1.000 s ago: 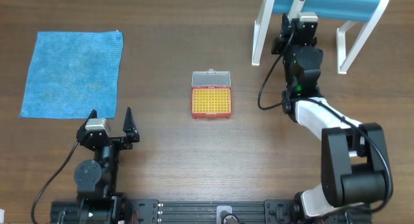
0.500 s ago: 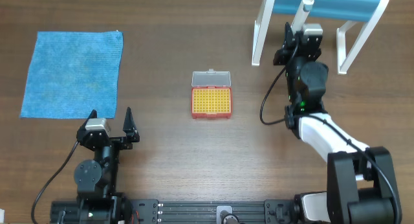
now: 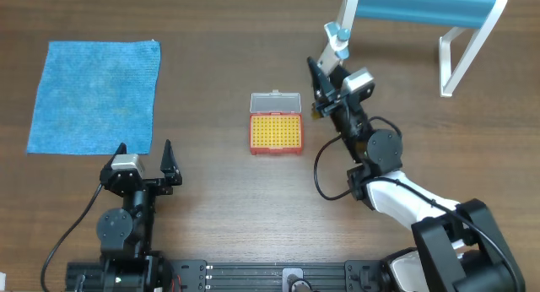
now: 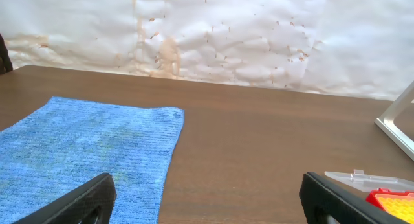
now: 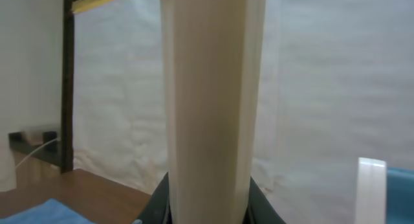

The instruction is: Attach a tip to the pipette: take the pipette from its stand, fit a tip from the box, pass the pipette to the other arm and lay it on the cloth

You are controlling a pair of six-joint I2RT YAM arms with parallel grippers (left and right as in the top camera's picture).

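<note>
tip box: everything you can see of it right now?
The tip box is a small rectangular, plastic-looking box. Its red-orange base holds a dense grid of yellow tips, and its clear lid is swung open on the far side. It sits flat on the brown wooden table, between the blue cloth and the stand, and nothing else touches it.

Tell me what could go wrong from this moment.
1. The right gripper holds the pipette, which appears tilted, off to the side of the tip box; it may meet the tips at an angle and seat none.
2. Nothing visibly fixes the box to the table; pressing down could shift it.
</note>
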